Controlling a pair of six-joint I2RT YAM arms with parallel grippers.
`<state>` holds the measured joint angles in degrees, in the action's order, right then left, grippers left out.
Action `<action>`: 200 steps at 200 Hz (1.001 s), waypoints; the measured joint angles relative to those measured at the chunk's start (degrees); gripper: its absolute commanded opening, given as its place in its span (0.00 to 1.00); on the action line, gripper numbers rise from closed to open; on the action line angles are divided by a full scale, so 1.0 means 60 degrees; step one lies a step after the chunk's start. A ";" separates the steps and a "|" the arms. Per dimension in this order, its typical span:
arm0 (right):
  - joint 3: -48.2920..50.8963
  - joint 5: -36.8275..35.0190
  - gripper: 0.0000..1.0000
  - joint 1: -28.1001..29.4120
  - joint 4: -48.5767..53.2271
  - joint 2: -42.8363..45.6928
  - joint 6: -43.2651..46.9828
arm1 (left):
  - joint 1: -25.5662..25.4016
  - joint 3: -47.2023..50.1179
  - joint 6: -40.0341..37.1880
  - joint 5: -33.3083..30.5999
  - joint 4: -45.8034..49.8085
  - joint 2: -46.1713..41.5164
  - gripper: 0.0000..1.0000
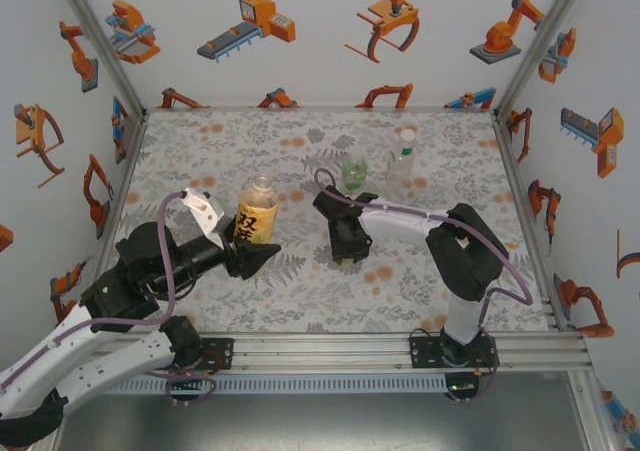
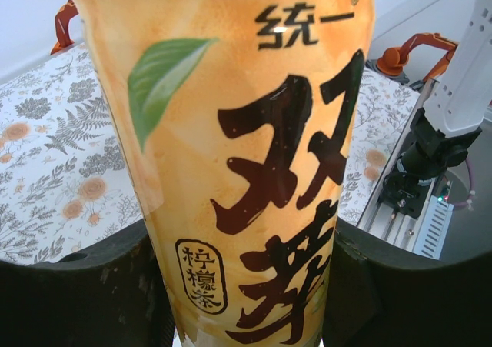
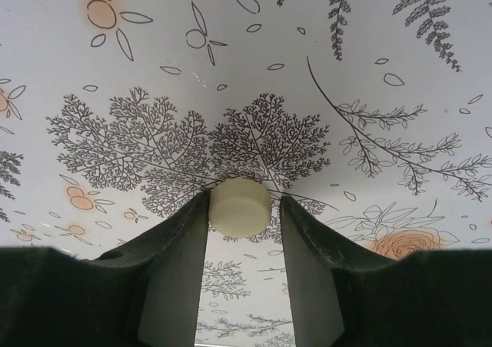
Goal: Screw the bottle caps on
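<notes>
Two hands, both busy: my left hand (image 1: 256, 255) is clamped round the amber bottle (image 2: 246, 170), upright at the left of the worktop (image 1: 200, 141). My right hand (image 1: 346, 251) is part open around a pale cap (image 3: 241, 207) near the middle.

Printed on the yellow-orange label (image 2: 177, 201) of the amber bottle (image 1: 257, 211), as read from the left wrist view:

- Near the top right, in dark brown: 统一.
- Just above and to the right of that, at the label's edge: a tiny circled mark, too small to read.
- Running down the middle in large, brush-style dark brown strokes: 双萃, with the second character cut off at the lower edge.
- Lower left, inside a small rounded dark outline, set vertically: 柠檬茶.
- Left of the big characters: a green leaf drawing (image 2: 165, 81).

From the top view, the same big dark characters on that label, barely recognisable. On the slim bottle (image 1: 402, 161), label print too small to read.
</notes>
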<state>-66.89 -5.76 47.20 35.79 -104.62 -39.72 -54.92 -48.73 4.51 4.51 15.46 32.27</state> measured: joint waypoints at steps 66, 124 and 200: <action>-0.0044 -0.0022 0.38 0.0168 0.0178 -0.0018 0.0025 | 0.0000 0.0000 0.0029 -0.0004 0.0000 -0.0098 0.00; -0.0044 -0.0113 0.42 0.0168 0.0168 -0.0018 0.0033 | 0.0000 0.0000 0.0033 -0.0007 0.0004 -0.0171 0.00; -0.0044 -0.0168 0.37 0.0168 -0.0047 -0.0018 0.0135 | 0.0000 0.0000 0.0033 -0.0040 0.0011 -0.0248 0.00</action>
<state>-67.16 -6.76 48.21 35.51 -104.73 -38.92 -54.92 -48.73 4.71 4.27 15.53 30.79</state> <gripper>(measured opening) 0.380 0.555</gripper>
